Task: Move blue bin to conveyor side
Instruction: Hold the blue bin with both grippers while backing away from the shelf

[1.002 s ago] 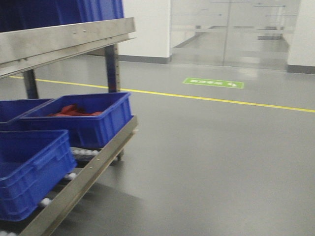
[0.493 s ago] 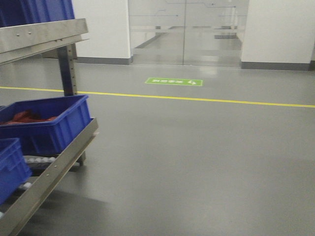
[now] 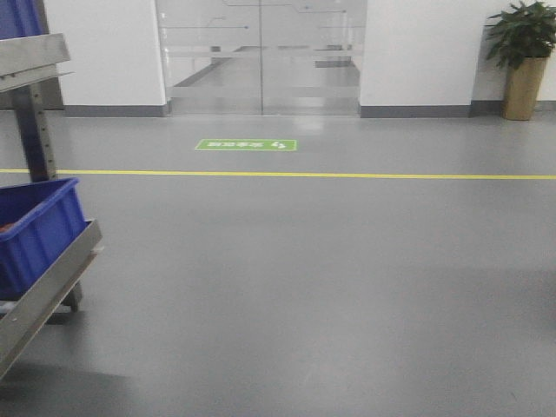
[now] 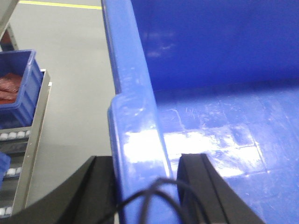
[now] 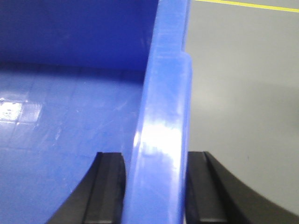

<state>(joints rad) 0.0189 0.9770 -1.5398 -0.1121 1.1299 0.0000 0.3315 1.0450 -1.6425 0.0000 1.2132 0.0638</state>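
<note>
The blue bin [image 4: 210,70] fills both wrist views, glossy and with nothing inside it. My left gripper [image 4: 145,162] is shut on the bin's left rim, one black finger outside the wall and one inside. A black cable crosses in front of that rim. On the opposite rim [image 5: 163,116] my right gripper [image 5: 156,159] is shut the same way, straddling the wall. The bin hangs over grey floor. The conveyor is still in view.
A steel roller rack [image 3: 43,278] stands at the left edge with another blue bin [image 3: 35,226] on it, holding red items [image 4: 9,86]. A yellow floor line [image 3: 347,175], a green floor sign [image 3: 246,145], glass doors [image 3: 261,61] and a potted plant [image 3: 524,61] lie ahead.
The front view has swung to the right: the rack and its bins slid to the left edge, and the potted plant came into view.
</note>
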